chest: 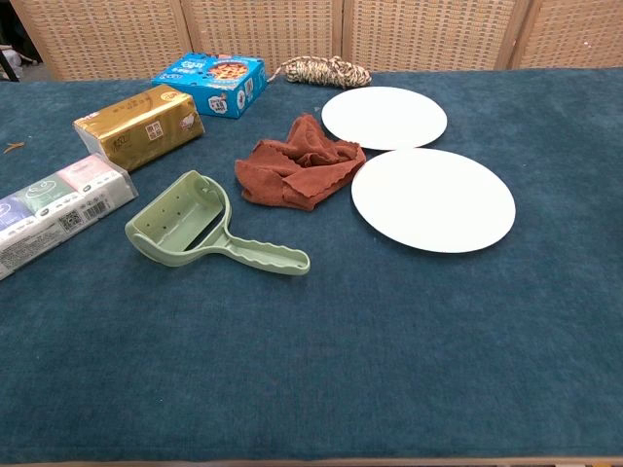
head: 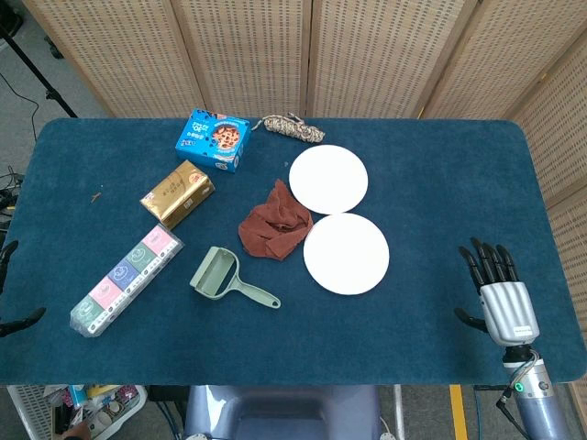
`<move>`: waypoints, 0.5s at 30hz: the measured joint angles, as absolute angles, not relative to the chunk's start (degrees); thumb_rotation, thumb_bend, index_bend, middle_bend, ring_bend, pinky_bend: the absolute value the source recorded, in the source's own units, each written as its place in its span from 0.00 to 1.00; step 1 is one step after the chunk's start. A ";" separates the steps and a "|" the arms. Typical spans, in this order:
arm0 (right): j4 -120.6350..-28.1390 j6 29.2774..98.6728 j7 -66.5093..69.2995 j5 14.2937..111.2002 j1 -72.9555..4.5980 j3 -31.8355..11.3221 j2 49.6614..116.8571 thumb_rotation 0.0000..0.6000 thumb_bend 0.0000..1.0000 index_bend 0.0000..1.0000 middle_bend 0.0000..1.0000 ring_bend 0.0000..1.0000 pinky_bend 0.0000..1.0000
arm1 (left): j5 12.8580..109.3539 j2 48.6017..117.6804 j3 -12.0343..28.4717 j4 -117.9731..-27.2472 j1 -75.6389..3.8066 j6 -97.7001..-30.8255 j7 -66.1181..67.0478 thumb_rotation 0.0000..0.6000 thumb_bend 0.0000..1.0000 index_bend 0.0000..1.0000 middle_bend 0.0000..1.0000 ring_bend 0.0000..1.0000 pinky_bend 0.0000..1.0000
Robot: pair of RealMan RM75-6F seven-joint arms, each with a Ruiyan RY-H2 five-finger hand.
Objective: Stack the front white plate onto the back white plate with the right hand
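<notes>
Head view: we see the right hand (head: 500,291) well to the right of the front white plate (head: 347,254), palm down, fingers apart, holding nothing.
Front white plate: it lies flat on the blue table (head: 431,174), untouched, its far edge just beside the back white plate (head: 328,179); we cannot tell whether the rims touch.
Left of the front plate: a rust cloth (head: 274,223) sits just beside it, a green scoop (head: 226,278) further left.
Left hand: only dark fingertips (head: 7,255) show far left of the front plate, open and holding nothing.
Step in hand: we judge the reach not yet begun.
Doing it well: we approach the front plate's right rim, away from the cloth, slide fingers under the edge, lift level, and centre it over the back plate before letting go.
</notes>
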State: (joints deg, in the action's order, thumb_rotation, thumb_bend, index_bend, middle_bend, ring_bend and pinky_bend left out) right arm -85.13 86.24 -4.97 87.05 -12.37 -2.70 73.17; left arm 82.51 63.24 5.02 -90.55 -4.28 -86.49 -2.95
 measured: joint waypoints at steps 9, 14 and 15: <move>-84.31 83.93 -3.55 88.29 -12.89 -2.17 73.03 1.00 0.00 0.00 0.00 0.00 0.00 | 81.58 63.65 4.91 -90.11 -4.79 -84.78 -2.72 1.00 0.01 0.01 0.00 0.00 0.00; -84.39 79.78 -4.67 89.60 -15.19 -1.75 74.05 1.00 0.00 0.00 0.00 0.00 0.00 | 80.86 63.83 5.36 -89.87 -5.03 -84.46 -2.83 1.00 0.01 0.01 0.00 0.00 0.00; -84.60 78.65 -5.16 89.73 -15.92 -1.79 74.29 1.00 0.00 0.00 0.00 0.00 0.00 | 80.68 63.86 5.42 -89.83 -5.09 -84.31 -2.78 1.00 0.01 0.01 0.00 0.00 0.00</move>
State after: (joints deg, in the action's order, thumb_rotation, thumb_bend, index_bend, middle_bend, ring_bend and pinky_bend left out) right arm -84.60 78.65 -5.16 89.73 -15.92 -1.79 74.29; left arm 80.68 63.86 5.42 -89.83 -5.09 -84.31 -2.78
